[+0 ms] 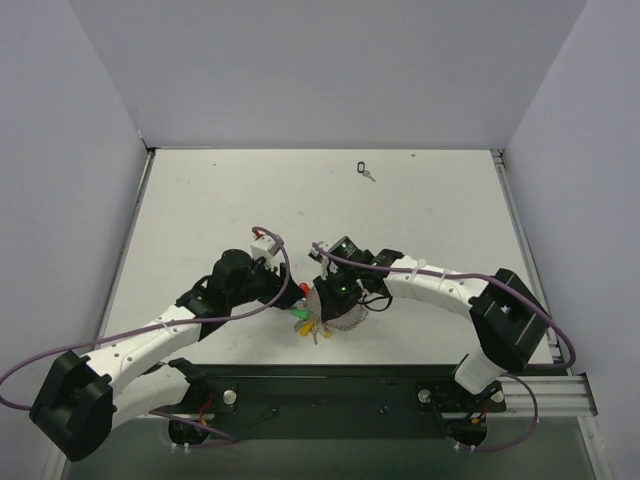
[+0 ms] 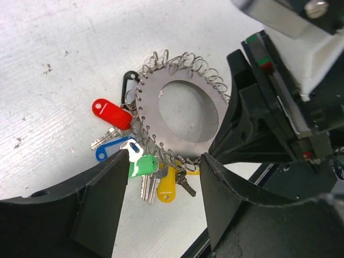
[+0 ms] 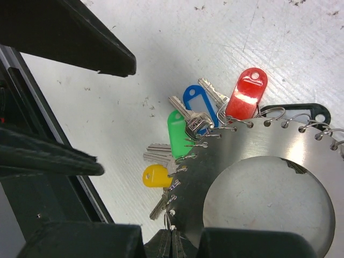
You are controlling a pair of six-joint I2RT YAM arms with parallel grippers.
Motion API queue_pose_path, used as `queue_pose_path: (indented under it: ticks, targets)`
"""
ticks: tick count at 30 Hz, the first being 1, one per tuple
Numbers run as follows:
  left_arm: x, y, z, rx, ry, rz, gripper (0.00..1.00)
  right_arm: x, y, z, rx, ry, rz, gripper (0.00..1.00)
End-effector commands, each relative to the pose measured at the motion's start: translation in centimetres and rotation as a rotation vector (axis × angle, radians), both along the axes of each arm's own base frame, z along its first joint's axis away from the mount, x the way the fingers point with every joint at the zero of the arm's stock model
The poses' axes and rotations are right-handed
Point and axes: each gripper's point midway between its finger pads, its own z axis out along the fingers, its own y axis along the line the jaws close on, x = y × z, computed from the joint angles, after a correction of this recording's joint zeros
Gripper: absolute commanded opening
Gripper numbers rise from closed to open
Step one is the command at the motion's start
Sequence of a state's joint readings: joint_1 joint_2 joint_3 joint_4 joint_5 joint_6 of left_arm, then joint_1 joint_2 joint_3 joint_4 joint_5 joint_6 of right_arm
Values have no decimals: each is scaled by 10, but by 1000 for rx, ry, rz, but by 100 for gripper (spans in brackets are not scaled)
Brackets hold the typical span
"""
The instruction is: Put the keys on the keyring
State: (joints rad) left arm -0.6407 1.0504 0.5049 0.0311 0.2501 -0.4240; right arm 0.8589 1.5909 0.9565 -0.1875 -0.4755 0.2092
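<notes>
We judge the task mostly done: several coloured keys point(image 2: 144, 165) hang on the keyring point(image 2: 150, 118) near the surface's point(image 1: 200, 200) front edge, right claw point(image 3: 172, 244) pinching its rim, left claw point(image 2: 165, 156) wide above it, one stray key point(image 1: 365, 170) lying far off.

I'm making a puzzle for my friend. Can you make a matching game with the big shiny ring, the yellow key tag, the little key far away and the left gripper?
Things:
1. flat silvery metal keyring with wire loops
2. yellow plastic key tag
3. small lone dark-headed key
4. left gripper

Places and states:
A. open, fingers apart
B. alone near the far edge of the white table
C. at the ring's rim, beside the green plastic tag
D. pinched at its rim by the shut right gripper

Pairs: 1-D, 2-C, 3-B, 4-A.
</notes>
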Motion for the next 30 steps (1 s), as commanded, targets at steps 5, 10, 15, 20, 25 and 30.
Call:
queue_pose_path:
  ticks: [5,10,15,20,25,30]
  targets:
    - [-12,-10,44,-101,-130,-109,65,12,4,52,67,-133,29,0]
    - [-14,-13,56,-136,-157,-130,64,16,5,72,103,-180,18,0]
    - [-15,-17,66,-163,-175,-145,64,21,1,88,125,-239,-9,0]
    - [-16,-19,75,-190,-193,-158,64,26,-4,104,159,-296,-49,0]
    - [-16,-24,85,-221,-214,-174,64,31,-8,115,191,-349,-93,0]
    - [-15,-27,94,-237,-236,-188,63,33,-9,124,219,-368,-105,0]
